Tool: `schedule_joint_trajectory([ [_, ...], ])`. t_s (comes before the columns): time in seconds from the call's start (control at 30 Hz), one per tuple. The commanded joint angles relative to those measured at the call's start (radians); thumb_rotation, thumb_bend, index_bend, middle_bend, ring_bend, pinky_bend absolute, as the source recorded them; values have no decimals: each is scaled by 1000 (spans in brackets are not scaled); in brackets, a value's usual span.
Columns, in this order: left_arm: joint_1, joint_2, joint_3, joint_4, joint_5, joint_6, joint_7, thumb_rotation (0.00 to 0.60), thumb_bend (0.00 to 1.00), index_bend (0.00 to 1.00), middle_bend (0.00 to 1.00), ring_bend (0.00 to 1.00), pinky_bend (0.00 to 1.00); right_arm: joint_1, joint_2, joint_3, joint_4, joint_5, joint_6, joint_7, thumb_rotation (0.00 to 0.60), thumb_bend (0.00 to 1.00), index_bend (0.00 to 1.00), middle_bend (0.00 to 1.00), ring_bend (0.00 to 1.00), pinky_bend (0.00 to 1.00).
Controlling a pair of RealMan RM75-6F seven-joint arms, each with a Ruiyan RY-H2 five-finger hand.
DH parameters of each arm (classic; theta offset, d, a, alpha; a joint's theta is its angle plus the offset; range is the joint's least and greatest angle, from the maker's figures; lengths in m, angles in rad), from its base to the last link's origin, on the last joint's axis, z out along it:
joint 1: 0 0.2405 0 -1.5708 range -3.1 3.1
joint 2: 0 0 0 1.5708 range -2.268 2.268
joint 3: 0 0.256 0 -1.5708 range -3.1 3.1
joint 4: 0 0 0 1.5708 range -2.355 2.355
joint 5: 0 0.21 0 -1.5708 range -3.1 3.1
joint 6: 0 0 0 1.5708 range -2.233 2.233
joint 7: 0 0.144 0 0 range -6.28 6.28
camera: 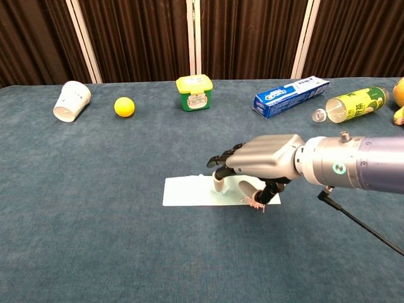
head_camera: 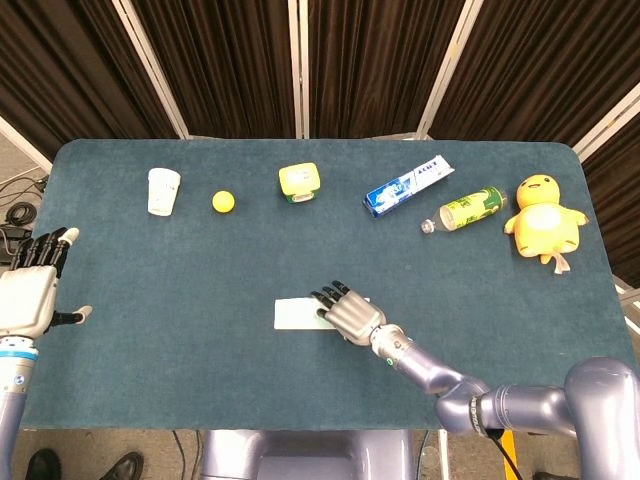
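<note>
Where chest view lacks left hand (head_camera: 28, 290), fingers spread | right hand (camera: 255, 163) fingers curled onto pale card (camera: 186, 190)

Pale green flat packet (head_camera: 296, 313) at lower centre of the table

It lay flat on the blue cloth, a thin, light mint rectangle with its long side running left to right. In the chest view (camera: 189, 191) its right end was covered and a small white frayed bit showed at that end.

Along the bench's (head_camera: 120, 400) far side, left to right: cup (head_camera: 163, 190), ball (head_camera: 223, 201), tub (head_camera: 298, 182), toothpaste box (head_camera: 407, 185), bottle (head_camera: 465, 210), plush chick (head_camera: 543, 221). Near centre, right hand (head_camera: 349, 313) over the flat packet (head_camera: 297, 314); left hand (head_camera: 28, 292) at the left edge.
</note>
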Motion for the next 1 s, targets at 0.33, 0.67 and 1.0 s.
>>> schedule_joint_trajectory([
  [0.33,0,0,-5,4,-3,-9,3,600,0,0,0,0,0,-17,13,-24,7,-37,18,14,600,762,283,0,0,0],
  [0.67,0,-6,-4,1,-1,-13,13,600,0,0,0,0,0,-26,13,-35,28,-53,20,24,600,762,284,0,0,0],
  [1.0,3,-3,-7,-6,3,-14,7,600,0,0,0,0,0,-30,28,-31,21,-67,30,29,600,761,284,0,0,0],
])
